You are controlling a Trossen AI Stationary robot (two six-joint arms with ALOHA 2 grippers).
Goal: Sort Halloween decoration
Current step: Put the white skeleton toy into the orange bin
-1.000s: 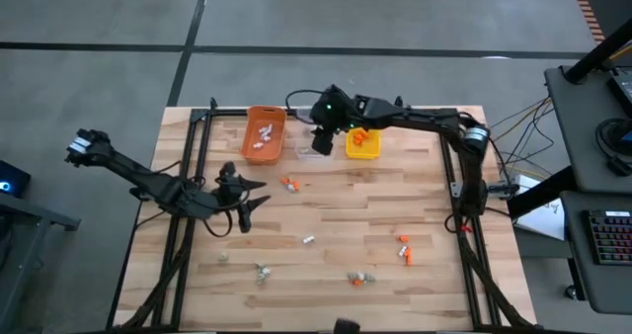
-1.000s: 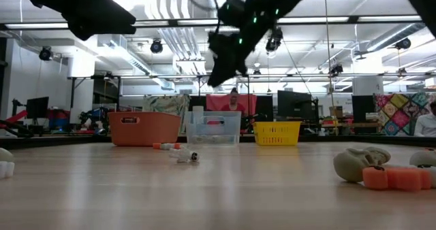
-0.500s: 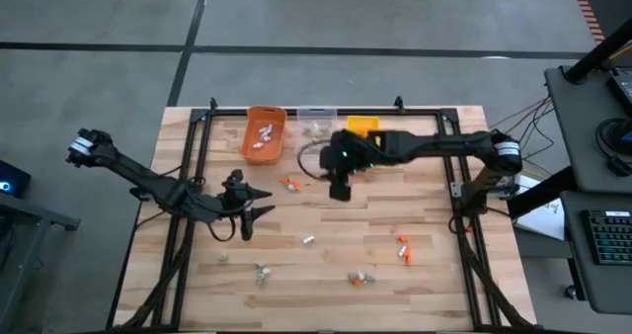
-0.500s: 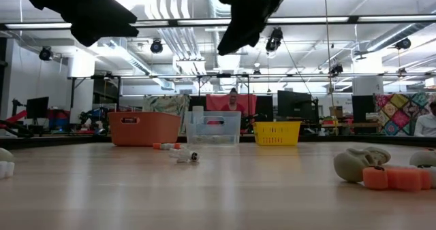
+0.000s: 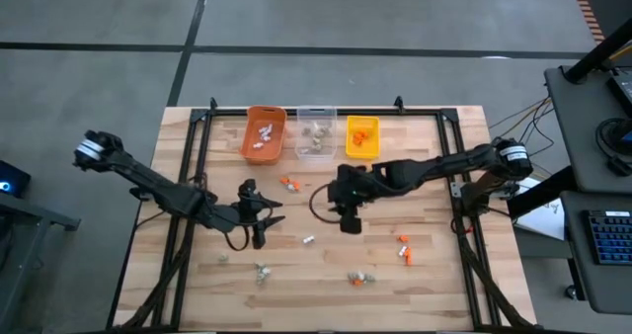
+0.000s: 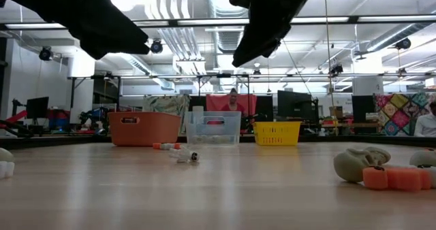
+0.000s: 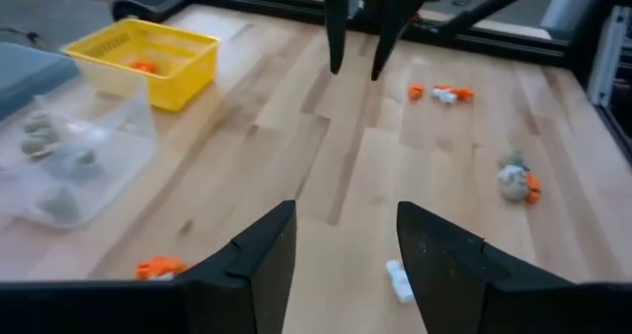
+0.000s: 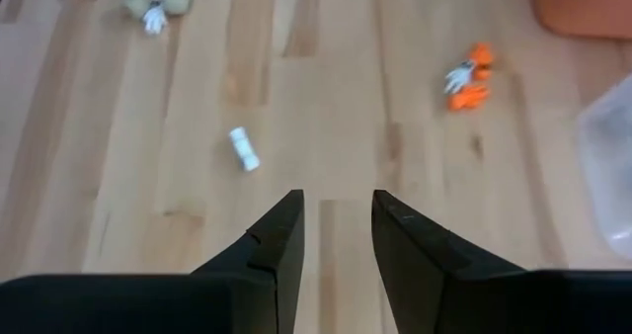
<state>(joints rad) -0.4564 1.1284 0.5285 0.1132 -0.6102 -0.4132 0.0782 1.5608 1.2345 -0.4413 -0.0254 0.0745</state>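
Tabletop bins [image 5: 314,134] (sorted trinkets [image 5: 263,132] inside)

The 2 arms reach in from opposite sides toward the table's middle. The left gripper [image 5: 259,218] hangs left of centre, its 2 fingers [image 7: 259,260] spread with a clear gap between them. The right gripper [image 5: 348,215] hangs just right of centre, pointing down, its fingers [image 8: 279,243] parted by a narrower gap, nothing between them
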